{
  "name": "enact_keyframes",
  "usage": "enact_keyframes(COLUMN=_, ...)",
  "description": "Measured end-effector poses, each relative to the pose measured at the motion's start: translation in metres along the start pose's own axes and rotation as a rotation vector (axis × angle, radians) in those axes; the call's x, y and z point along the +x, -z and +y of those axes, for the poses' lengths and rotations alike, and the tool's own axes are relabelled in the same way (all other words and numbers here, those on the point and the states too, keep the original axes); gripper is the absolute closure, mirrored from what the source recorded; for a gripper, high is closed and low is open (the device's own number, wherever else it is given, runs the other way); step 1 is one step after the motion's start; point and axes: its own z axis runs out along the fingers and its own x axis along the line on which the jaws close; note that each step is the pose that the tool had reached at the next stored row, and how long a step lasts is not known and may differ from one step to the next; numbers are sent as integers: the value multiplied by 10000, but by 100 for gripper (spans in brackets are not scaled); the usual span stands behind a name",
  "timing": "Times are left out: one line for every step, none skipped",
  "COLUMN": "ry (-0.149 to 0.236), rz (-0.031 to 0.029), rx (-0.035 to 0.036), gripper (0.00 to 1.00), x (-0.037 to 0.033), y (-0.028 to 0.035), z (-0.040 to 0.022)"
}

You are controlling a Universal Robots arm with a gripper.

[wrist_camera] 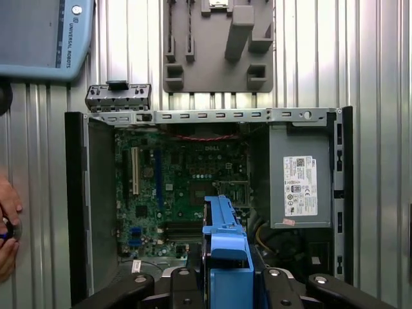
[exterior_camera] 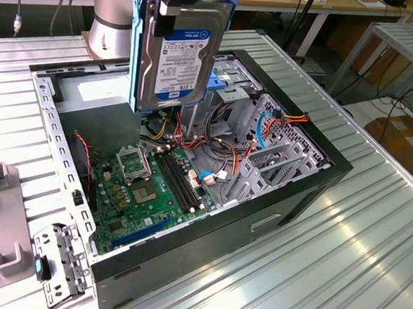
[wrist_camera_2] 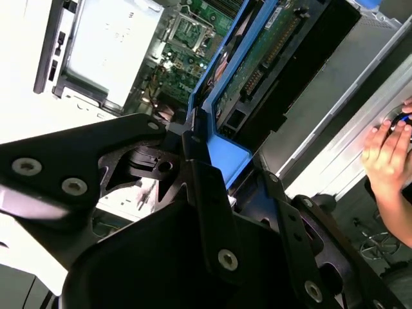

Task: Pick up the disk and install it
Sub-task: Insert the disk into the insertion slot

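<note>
Your tool [exterior_camera: 175, 3] is pinching the disk [exterior_camera: 179, 51] by its upper end, jaws pressed in against its broad flat faces. The disk hangs upright in the air, with its white label and blue band turned towards the exterior view. It is held over the middle of the open computer case [exterior_camera: 182, 264].

Below its lower edge you have a tangle of orange and red cables [exterior_camera: 208, 136]. Beside those, the green motherboard [exterior_camera: 149, 189] lies flat on the case floor. The grey box with the white sticker [wrist_camera: 299, 187] sits in a corner of the case, next to the board.

The case lies on its side on the ribbed metal table [exterior_camera: 341, 267]. Just outside the case, a grey fixture plate [wrist_camera: 219, 51] lies on the table. A person's hand [wrist_camera_2: 386, 154] is off to one side of the case.
</note>
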Motion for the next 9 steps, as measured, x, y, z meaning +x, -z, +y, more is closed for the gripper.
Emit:
enact_keyframes(ry=-1, rz=1, rx=-1, gripper=63, x=47, y=-1, z=-3)
enact_keyframes(ry=-1, rz=0, rx=0, gripper=63, x=81, y=-2, z=-5)
enact_keyframes(ry=-1, rz=1, rx=0, gripper=63, x=121, y=-4, z=-9)
enact_keyframes(ry=-1, rz=0, rx=-1, gripper=63, x=152, y=-5, z=-14)
enact_keyframes(ry=-1, rz=3, rx=-2, gripper=63, x=178, y=-5, z=-24)
enact_keyframes(ry=-1, rz=3, rx=-2, gripper=63, x=198, y=-7, z=-40)
enact_keyframes(ry=-1, rz=4, rx=-3, gripper=63, x=218, y=-9, z=-75)
enact_keyframes(ry=0, rz=6, rx=-3, gripper=63, x=230, y=-11, z=-120)
enact_keyframes(ry=-1, rz=7, rx=-4, gripper=63, x=236, y=-11, z=-151)
